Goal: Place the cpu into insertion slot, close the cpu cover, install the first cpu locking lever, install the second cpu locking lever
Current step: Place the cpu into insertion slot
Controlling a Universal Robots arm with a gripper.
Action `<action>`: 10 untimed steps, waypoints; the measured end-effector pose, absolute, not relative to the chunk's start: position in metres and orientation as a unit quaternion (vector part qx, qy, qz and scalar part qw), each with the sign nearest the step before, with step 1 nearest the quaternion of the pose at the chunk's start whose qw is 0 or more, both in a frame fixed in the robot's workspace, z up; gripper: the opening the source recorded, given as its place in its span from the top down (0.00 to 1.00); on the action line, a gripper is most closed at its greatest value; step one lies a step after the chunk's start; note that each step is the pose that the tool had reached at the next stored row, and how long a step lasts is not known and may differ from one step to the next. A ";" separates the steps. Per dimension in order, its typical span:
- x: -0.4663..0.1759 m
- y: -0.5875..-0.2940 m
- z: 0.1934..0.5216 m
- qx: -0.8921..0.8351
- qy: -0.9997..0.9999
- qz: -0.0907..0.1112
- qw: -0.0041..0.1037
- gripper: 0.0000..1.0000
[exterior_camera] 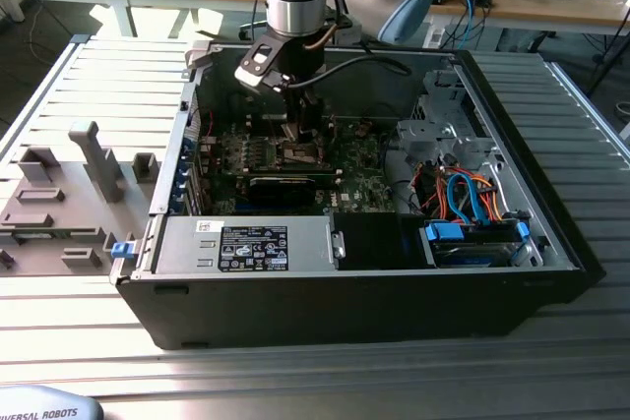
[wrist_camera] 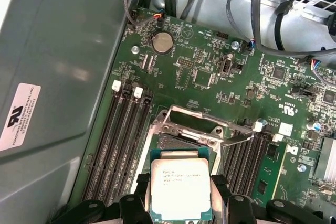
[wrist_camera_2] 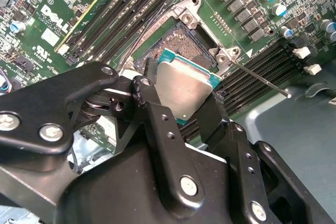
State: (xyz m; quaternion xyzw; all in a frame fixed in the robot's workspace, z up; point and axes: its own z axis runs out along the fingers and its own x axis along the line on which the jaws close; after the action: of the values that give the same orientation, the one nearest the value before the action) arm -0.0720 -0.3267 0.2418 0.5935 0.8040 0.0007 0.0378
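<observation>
My gripper [wrist_camera_2: 184, 106] is shut on the cpu [wrist_camera_2: 185, 88], a flat square chip with a silver-grey top, its two black fingers [wrist_camera_2: 152, 103] pressing on opposite edges. The chip hangs tilted just above the insertion slot [wrist_camera_2: 181, 45], a dark square socket with a metal rim on the green board. In the first wrist view the cpu [wrist_camera: 180, 187] covers the socket's near part [wrist_camera: 176, 142], and the silvery cpu cover [wrist_camera: 167, 119] stands raised at its far side. A thin locking lever [wrist_camera_2: 260, 80] sticks out beside the socket. In the exterior view the gripper [exterior_camera: 300, 135] reaches down into the case.
The open black computer case [exterior_camera: 551, 233] encloses the board. Black memory slots [wrist_camera: 123, 140] flank the socket on both sides. A power supply [exterior_camera: 246, 243] lies at the case front; orange and blue cables [exterior_camera: 463, 194] sit on the exterior view's right. Grey fixtures [exterior_camera: 94, 159] stand outside.
</observation>
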 end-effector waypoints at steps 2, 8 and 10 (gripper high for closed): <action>-0.072 -0.327 0.242 0.595 0.803 0.000 0.038 0.46; -0.072 -0.327 0.242 0.602 0.798 0.000 0.038 0.46; -0.072 -0.327 0.242 0.604 0.796 0.000 0.038 0.46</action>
State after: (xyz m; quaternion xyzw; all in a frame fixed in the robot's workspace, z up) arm -0.0720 -0.3267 0.2416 0.6036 0.7964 -0.0003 0.0383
